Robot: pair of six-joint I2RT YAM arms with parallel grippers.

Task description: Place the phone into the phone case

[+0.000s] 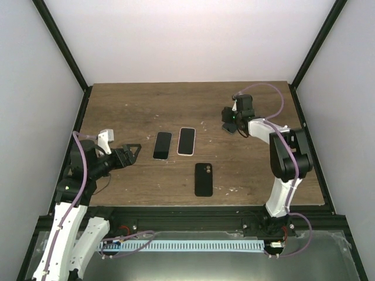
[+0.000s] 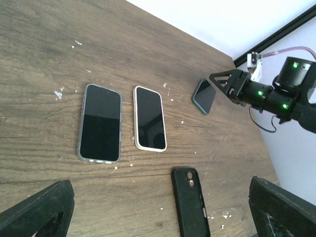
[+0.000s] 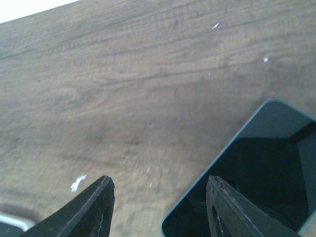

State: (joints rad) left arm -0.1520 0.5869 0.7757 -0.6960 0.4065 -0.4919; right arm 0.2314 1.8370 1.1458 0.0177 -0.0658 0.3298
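Observation:
A black phone case (image 1: 203,179) lies back up near the table's front; it also shows in the left wrist view (image 2: 191,202). A dark phone with a grey rim (image 1: 162,145) and a phone with a cream rim (image 1: 186,141) lie side by side mid-table. A teal-rimmed phone (image 3: 256,173) lies screen up at the back right. My right gripper (image 3: 158,197) is open low over the teal phone's corner, with one finger (image 3: 232,212) above its screen. My left gripper (image 1: 130,153) is open and empty, left of the phones.
The wooden table (image 1: 135,111) is bordered by a black frame and white walls. White specks dot the wood. The right arm (image 1: 287,158) stands along the right side.

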